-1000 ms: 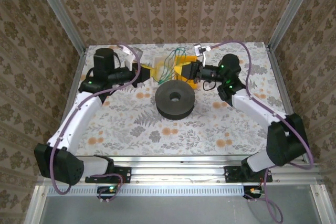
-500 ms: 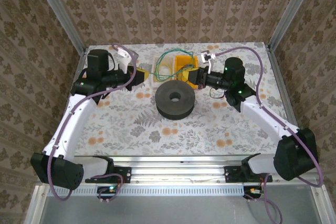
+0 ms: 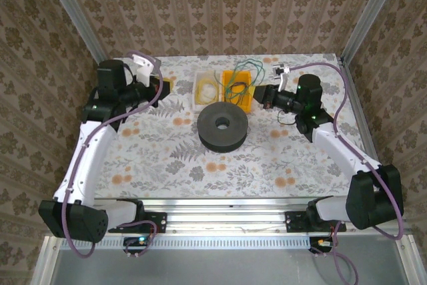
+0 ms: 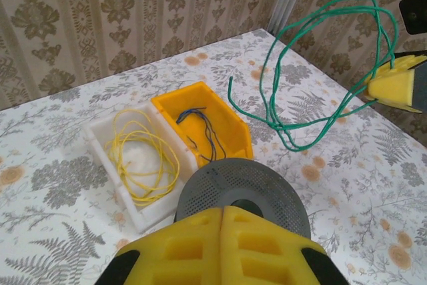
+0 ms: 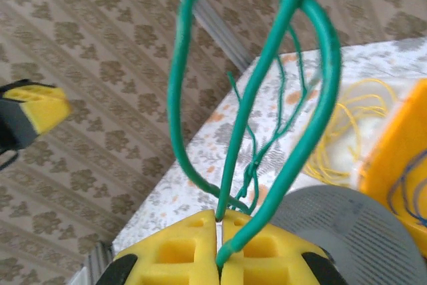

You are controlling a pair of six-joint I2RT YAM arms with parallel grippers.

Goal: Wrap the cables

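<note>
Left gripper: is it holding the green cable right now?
No, the left gripper has its pads pressed together with nothing visible between them, while the green cable is pinched in the right gripper.

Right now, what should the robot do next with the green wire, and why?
Probably bring the left hand over to the green cable and open that hand. The right hand alone pinches the loops, the left is shut on nothing, and one end hangs free.
</note>
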